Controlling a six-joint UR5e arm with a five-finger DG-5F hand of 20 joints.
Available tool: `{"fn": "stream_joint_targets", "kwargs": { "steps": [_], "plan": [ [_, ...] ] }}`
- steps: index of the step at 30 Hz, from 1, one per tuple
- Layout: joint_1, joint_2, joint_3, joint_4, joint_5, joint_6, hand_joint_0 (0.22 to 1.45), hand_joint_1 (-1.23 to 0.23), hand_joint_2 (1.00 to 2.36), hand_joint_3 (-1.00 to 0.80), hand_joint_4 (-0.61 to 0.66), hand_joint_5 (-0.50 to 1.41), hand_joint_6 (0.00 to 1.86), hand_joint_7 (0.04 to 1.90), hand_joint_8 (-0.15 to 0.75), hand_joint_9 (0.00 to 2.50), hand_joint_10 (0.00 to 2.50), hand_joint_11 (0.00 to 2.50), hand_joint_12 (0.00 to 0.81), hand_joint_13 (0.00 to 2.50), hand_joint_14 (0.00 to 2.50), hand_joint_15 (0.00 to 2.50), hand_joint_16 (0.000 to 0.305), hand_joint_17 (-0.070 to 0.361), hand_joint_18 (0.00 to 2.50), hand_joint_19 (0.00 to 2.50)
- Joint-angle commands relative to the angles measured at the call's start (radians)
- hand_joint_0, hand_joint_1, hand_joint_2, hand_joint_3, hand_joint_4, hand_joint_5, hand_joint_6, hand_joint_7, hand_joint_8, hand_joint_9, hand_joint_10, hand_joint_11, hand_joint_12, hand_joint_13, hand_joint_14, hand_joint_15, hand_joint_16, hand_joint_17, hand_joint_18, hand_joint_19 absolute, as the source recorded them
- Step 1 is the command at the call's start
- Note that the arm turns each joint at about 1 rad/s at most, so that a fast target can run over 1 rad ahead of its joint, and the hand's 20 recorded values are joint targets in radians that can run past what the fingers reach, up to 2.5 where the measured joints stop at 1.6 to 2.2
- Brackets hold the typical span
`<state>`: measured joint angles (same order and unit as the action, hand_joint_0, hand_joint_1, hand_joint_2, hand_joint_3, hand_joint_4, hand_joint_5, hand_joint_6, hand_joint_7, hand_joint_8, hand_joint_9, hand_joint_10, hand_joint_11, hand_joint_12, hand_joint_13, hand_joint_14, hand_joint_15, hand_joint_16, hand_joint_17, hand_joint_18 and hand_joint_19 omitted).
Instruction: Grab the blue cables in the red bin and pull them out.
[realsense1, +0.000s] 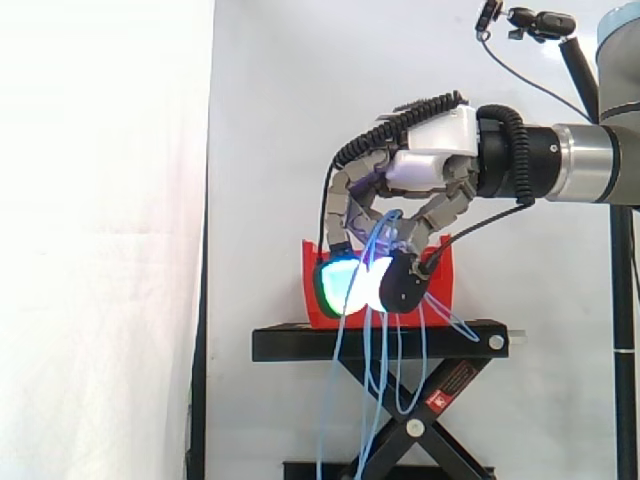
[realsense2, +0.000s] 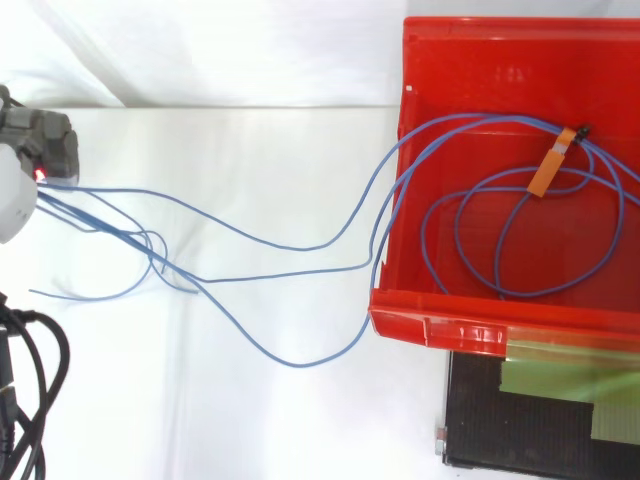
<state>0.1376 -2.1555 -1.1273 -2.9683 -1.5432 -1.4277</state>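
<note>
Blue cables (realsense2: 290, 248): one part lies in loops on the floor of the red bin (realsense2: 480, 335), bound by an orange tag (realsense2: 548, 172). Several strands go over the bin's open side and run to the hand.
Hand (realsense1: 430, 170): it is clenched on the cables. The glowing fingertips (realsense1: 340, 283) and the thumb pinch a bundle of strands well away from the bin, at about the height of its wall.
Step in hand: the pull, I judge; the grasp is made, but the loops are not yet out.
How to do it well: keep the pinch firm and draw the hand away from the bin in a straight line, so that the strands slide over the low side. Go slowly when the tagged part comes to the edge.
What can go wrong: the thin strands may slip between the pads, or the tag may catch on the edge and drag the bin.
Surface: the bin stands on a black stand (realsense1: 300, 343) of scissor type; loose strands hang down in front of it. From above, strips of green tape (realsense2: 570, 385) show on its top.
Room: a white curtain (realsense1: 270, 150) is behind, and the ground (realsense2: 250, 400) under the strands is white too.
</note>
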Motion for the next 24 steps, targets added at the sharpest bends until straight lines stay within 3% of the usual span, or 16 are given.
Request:
{"fn": "stream_joint_targets", "kwargs": {
  "steps": [1, 10, 14, 24],
  "plan": [
    [0.000, 0.000, 0.000, 0.000, 0.000, 0.002, 0.99, -0.99, 1.01, -0.75, 0.26, 0.53, 0.89, 0.34, 0.314, 0.54, 2.50, 0.48, 0.350, 0.95, 2.50, 0.44, 0.040, 0.089, 1.05, 1.30],
    [-0.001, 0.000, 0.000, 0.000, 0.000, 0.003, 0.96, -0.96, 1.01, -0.88, 0.26, 0.54, 0.84, 0.36, 0.314, 0.54, 2.50, 0.48, 0.349, 0.94, 2.50, 0.43, 0.040, 0.089, 1.04, 1.28],
    [0.000, -0.001, 0.000, 0.000, 0.000, 0.017, 0.99, -0.95, 1.01, -0.79, 0.25, 0.54, 0.83, 0.36, 0.315, 0.54, 2.50, 0.47, 0.346, 0.94, 2.50, 0.43, 0.039, 0.088, 1.04, 1.29],
    [-0.001, 0.000, 0.000, -0.012, 0.008, 0.240, 0.96, -0.90, 1.01, -0.81, 0.26, 0.57, 0.72, 0.43, 0.314, 0.53, 2.50, 0.48, 0.347, 0.94, 2.50, 0.43, 0.040, 0.090, 1.02, 1.28]
  ]
}}
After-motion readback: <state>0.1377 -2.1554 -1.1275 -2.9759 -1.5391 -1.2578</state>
